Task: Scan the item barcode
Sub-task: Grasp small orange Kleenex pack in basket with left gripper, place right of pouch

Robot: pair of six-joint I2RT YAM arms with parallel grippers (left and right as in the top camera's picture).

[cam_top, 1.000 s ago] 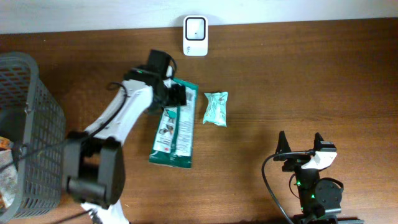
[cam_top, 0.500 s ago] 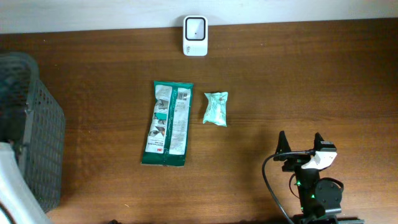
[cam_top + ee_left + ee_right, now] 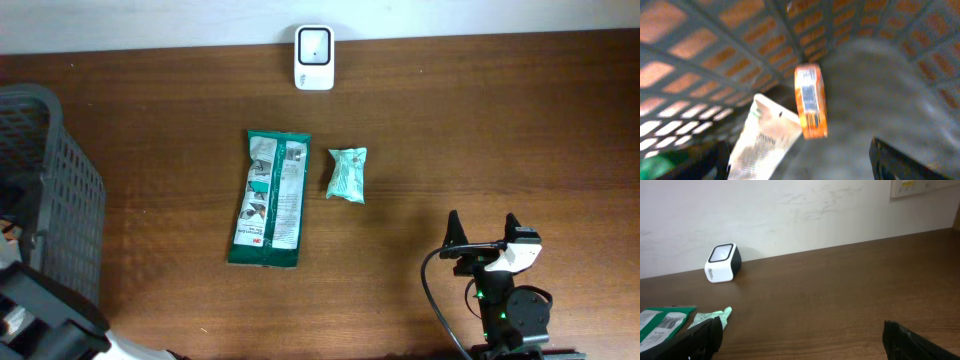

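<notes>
One second on: left end effector (image 3: pixel 802 156) quit green pouch (image 3: pixel 268 198) on counter (image 3: pixel 460 130), now gapes empty inside basket (image 3: pixel 62 190) over orange packet (image 3: pixel 811 102), likely next scan; right end effector (image 3: pixel 483 228) open, idle.

No words legible. Barcode stripes on orange box (image 3: pixel 810 100) in basket (image 3: pixel 715 30), blurred. Print on green packet (image 3: pixel 268 198) and scanner (image 3: pixel 722 263) side too small.

My left wrist view is smeared. The orange packet (image 3: pixel 810 100) in the basket (image 3: pixel 700 60) carries a barcode I cannot read, and the white pouch (image 3: pixel 765 147) beside it is equally soft. The left pincer (image 3: pixel 805 167) shows only as dark stubs at the bottom corners. From overhead, the basket runs off the left edge, and the print on the green pack (image 3: pixel 268 200) is too small to read.
</notes>
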